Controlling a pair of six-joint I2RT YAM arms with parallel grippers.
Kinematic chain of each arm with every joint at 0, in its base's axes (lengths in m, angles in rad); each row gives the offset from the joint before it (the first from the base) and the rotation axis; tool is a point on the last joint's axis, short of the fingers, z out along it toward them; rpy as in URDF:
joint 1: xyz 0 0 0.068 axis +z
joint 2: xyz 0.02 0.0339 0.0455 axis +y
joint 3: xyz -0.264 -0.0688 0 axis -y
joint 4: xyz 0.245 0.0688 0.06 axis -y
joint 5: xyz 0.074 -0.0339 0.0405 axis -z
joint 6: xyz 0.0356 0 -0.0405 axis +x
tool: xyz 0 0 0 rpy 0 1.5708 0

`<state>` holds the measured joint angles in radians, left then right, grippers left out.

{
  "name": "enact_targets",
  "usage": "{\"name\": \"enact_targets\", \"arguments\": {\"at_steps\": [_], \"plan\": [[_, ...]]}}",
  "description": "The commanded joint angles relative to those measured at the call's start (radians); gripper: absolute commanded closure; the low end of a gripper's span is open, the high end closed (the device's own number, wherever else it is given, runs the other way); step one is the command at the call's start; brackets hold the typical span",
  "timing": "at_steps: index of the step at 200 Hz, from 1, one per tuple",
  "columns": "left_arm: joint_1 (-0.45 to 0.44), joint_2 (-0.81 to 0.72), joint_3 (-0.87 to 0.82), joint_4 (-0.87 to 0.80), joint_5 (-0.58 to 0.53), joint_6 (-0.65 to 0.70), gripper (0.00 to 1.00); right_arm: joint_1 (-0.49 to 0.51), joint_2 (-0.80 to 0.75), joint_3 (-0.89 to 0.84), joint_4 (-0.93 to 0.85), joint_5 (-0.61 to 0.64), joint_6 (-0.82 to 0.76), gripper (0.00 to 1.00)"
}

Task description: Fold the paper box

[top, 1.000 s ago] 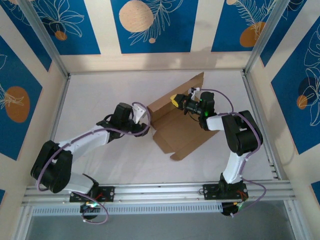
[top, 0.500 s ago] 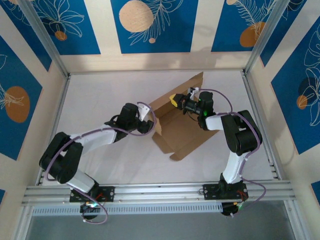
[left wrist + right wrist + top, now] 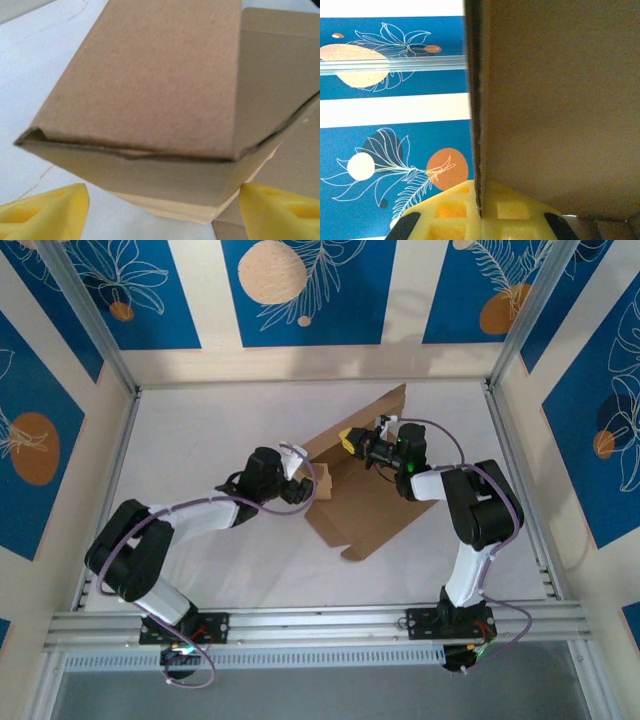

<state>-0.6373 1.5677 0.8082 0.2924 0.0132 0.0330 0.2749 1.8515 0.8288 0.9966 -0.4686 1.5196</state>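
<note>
While our right fingers (image 3: pixel 451 216) stay clamped on the paper box (image 3: pixel 368 508), our left fingers (image 3: pixel 45 210) just spread wide at its side flap (image 3: pixel 145 80), so that fold's coming.

Free table (image 3: pixel 190 430): 10 to 11 o'clock of the paper box (image 3: pixel 370 505), also 6 to 7.
Blocked: left gripper (image 3: pixel 310 478) at 9, right gripper (image 3: pixel 347 440) at 12, clamped on a raised flap.

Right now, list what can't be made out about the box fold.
- Top external: whether the left fingers touch the paper box; the left arm covers them.
- Left wrist: the box's far flaps, cut off at the top edge.
- Right wrist: the box's other flaps, behind the panel clamped in the right fingers.
</note>
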Motion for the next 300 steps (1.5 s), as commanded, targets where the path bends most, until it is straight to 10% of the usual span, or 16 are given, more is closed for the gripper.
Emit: {"name": "enact_targets", "arguments": {"at_steps": [1, 122, 300], "plan": [[-0.019, 0.003, -0.010, 0.120, -0.019, -0.014, 0.19, 0.020, 0.025, -0.026, -0.029, -0.033, 0.004, 1.00], [-0.037, 0.067, 0.001, 0.156, -0.205, -0.025, 0.28, 0.048, -0.034, -0.094, -0.037, 0.071, 0.063, 1.00], [-0.051, 0.159, 0.053, 0.215, -0.563, -0.016, 0.45, 0.224, -0.300, -0.098, -0.544, 0.403, 0.224, 1.00]]}}
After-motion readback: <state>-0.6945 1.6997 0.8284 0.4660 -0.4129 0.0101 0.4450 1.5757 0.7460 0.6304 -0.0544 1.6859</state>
